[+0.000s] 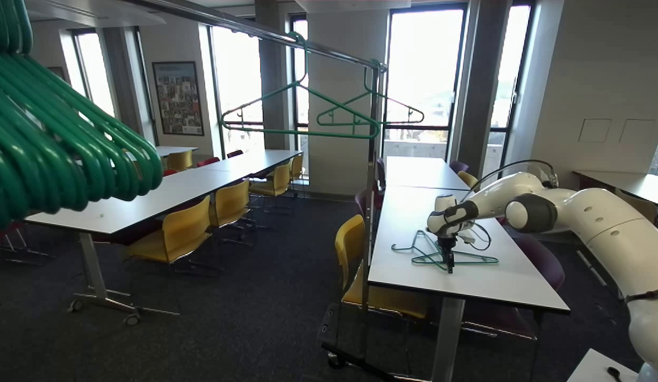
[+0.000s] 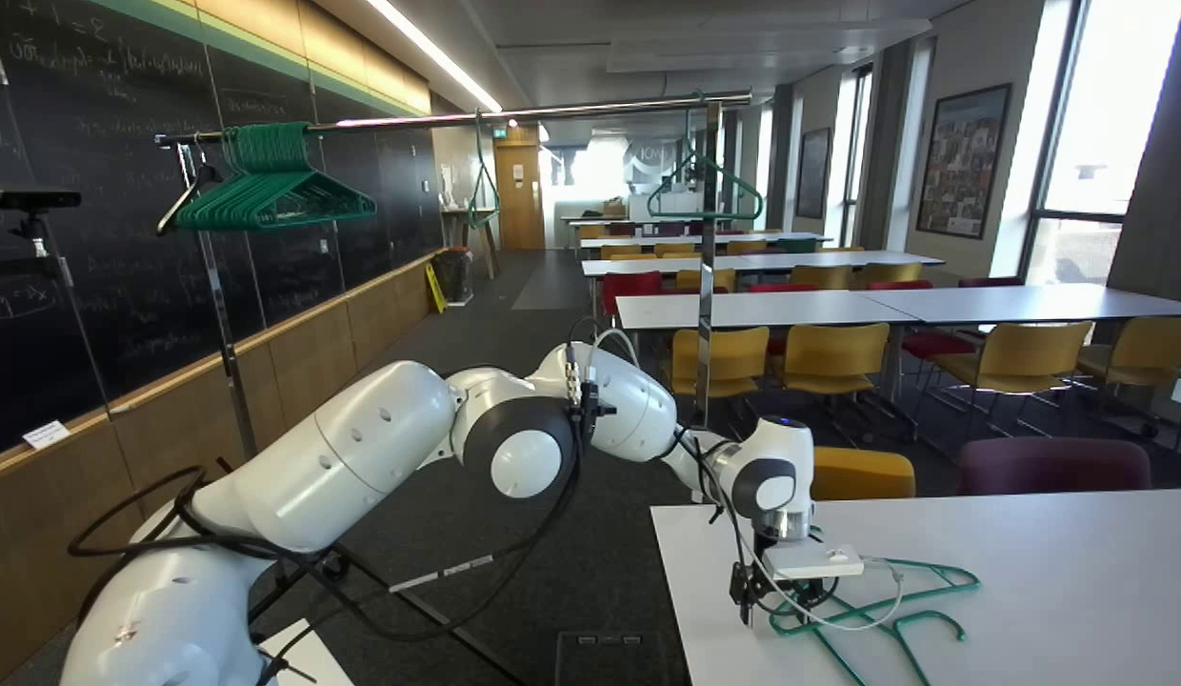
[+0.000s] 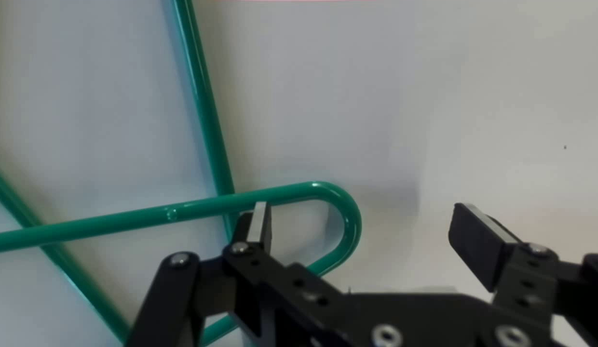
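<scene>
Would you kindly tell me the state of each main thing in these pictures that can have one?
Black two-finger gripper: open, holding nothing.
White jointed robot arm: bent.
Loose green plastic hangers: lying on the white rectangular table, one crossing another.
Shiny metal clothes rail: standing upright.
Bunched green hangers: hanging close together.
Single green hangers: hanging apart.
Black chalkboard: written on.
Long ceiling strip light: lit.
Brown wooden door: apparently closed.

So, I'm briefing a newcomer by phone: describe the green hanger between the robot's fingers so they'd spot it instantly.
Find the white table the robot arm reaches over, then follow the arm to its open fingers, pointing downward. The green hanger shows a rounded corner between them in the wrist view; unlike the other hanger it crosses there, it lies on top.
</scene>
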{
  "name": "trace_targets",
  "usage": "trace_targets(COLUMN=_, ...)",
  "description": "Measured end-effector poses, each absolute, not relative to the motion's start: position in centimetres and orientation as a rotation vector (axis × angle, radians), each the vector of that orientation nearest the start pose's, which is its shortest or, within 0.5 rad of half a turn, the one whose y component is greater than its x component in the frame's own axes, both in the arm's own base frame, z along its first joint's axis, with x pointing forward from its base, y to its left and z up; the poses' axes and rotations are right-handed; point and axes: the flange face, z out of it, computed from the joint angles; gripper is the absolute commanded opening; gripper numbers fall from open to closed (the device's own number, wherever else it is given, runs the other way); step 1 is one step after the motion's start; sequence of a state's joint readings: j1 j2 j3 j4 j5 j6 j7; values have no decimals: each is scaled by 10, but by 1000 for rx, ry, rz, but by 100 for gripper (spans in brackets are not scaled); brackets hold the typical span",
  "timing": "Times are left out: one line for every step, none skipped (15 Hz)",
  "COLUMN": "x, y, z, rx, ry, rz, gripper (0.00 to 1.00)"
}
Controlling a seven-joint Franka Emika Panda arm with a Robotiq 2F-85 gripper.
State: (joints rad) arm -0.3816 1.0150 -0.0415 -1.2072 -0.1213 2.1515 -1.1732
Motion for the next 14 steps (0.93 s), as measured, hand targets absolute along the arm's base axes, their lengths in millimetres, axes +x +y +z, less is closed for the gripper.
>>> trace_targets(x=683, y=-304, z=150, rx=-2898, ry=-1297, rz=230, gripper=100)
trace_targets(x=683, y=-304, z=150, rx=-2893, ry=-1299, rz=225, gripper=100)
trace_targets(x=684, y=-303, z=149, rx=-2885, ry=-1303, rz=217, gripper=100)
trace_targets(x=684, y=-303, z=149, rx=-2877, ry=-1306, rz=209, gripper=100)
trace_targets(x=684, y=-302, z=149, rx=-2870, ry=-1310, rz=202, gripper=100)
trace_targets(x=684, y=-301, z=149, rx=-2865, ry=-1314, rz=198, gripper=100)
trace_targets(x=684, y=-301, z=149, rx=-2863, ry=-1315, rz=195, gripper=100)
trace_targets(x=684, y=-300, z=149, rx=-2861, ry=-1316, rz=194, gripper=100)
trace_targets(x=684, y=-300, z=149, rx=-2859, ry=-1314, rz=197, gripper=100)
trace_targets(x=684, y=-300, z=149, rx=-2855, ry=-1311, rz=202, gripper=100)
trace_targets(x=682, y=-301, z=148, rx=-2850, ry=-1306, rz=211, gripper=100)
trace_targets(x=681, y=-301, z=148, rx=-2844, ry=-1300, rz=220, gripper=100)
trace_targets(x=680, y=-302, z=148, rx=-2840, ry=-1294, rz=227, gripper=86)
trace_targets(x=679, y=-303, z=148, rx=-2836, ry=-1287, rz=233, gripper=74)
